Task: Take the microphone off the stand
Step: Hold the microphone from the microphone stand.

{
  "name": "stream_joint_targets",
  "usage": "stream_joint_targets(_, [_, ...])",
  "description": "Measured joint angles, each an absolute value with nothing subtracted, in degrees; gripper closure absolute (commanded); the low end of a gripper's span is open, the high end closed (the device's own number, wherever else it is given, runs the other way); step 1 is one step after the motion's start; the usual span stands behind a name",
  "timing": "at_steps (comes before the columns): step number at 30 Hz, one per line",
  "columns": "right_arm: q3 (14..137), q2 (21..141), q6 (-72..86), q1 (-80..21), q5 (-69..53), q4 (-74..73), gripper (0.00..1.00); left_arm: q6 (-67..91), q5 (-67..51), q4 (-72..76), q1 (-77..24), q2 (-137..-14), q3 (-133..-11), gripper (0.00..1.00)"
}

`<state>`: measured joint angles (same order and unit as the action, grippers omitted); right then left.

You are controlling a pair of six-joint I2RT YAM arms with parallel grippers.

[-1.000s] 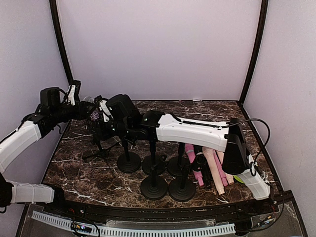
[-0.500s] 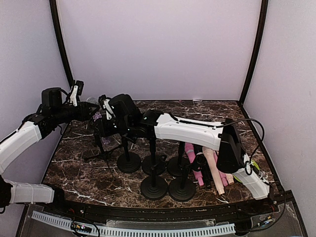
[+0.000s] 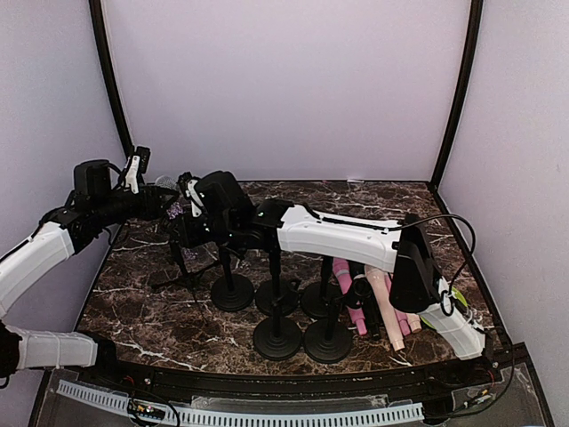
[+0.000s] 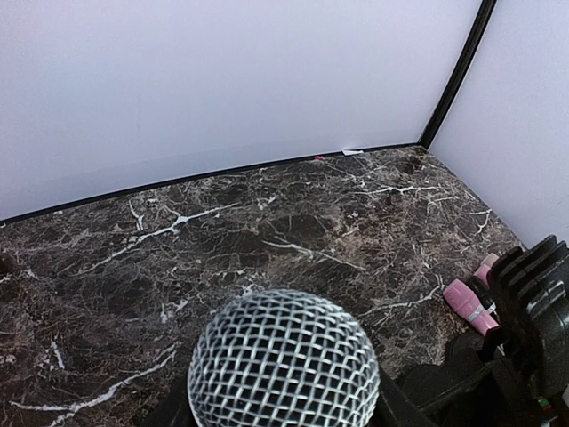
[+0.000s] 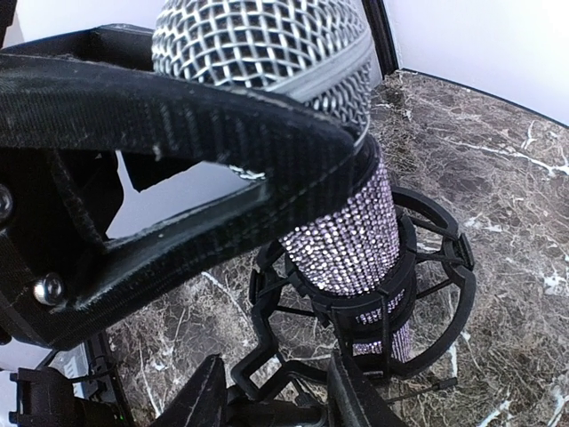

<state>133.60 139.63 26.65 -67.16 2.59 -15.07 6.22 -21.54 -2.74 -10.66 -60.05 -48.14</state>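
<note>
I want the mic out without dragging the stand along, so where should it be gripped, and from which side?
Grip the microphone on its glittery barrel just below the mesh head, above the black cradle, coming in from the side. The barrel rises clear of the cradle there, so it can be clamped across and pulled out along its length.

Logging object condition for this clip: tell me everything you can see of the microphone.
The microphone has a rounded silver wire-mesh head, a silver band beneath it and a body covered in lilac rhinestones. It stands roughly upright, its lower end seated in a black ring-shaped shock mount. A black padded finger of the left tool crosses its neck just below the head.
</note>
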Motion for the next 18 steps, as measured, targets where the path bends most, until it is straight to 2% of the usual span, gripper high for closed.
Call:
stream_joint_targets(10, [133.4, 139.6, 26.0, -68.1, 5.5, -15.3, 0.61, 6.2, -20.9, -2.2, -10.9, -58.9, -47.1, 1.0])
stream_joint_targets(18, [132.8, 139.4, 25.8, -69.0, 7.9, -15.8, 0.57, 5.7, -20.1, -2.2, -11.1, -58.9, -47.1, 1.0])
